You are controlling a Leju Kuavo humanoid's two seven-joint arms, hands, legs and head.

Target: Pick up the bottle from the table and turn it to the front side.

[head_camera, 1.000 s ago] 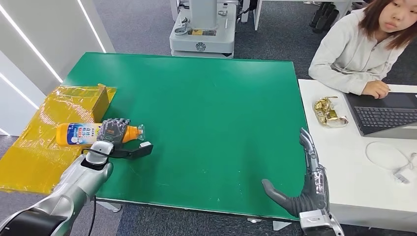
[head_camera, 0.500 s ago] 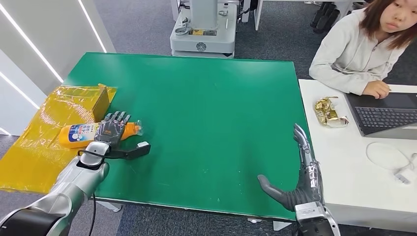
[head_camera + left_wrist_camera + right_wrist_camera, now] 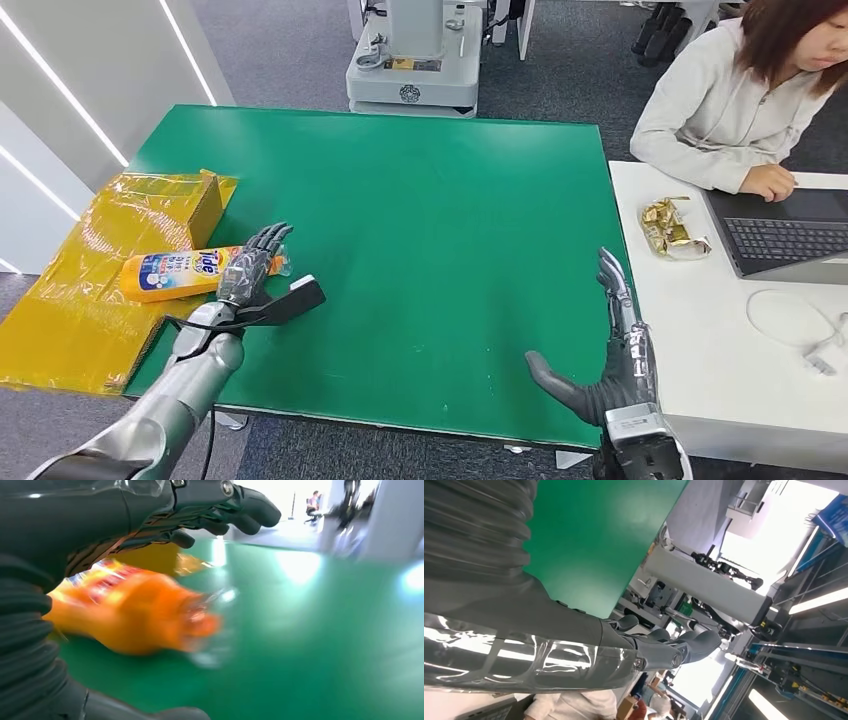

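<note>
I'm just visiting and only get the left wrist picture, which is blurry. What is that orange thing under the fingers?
Observer: An orange Tide bottle, lying on its side. In the head view its label faces up and the left hand reaches over its neck.
Operator: Is it all on the green table?
Observer: No. Its cap end is over the green table, but its base rests on yellow-wrapped cardboard at the table's left edge.
Operator: And the other hand?
Observer: The right hand is spread, holding nothing, at the table's near right corner.
</note>
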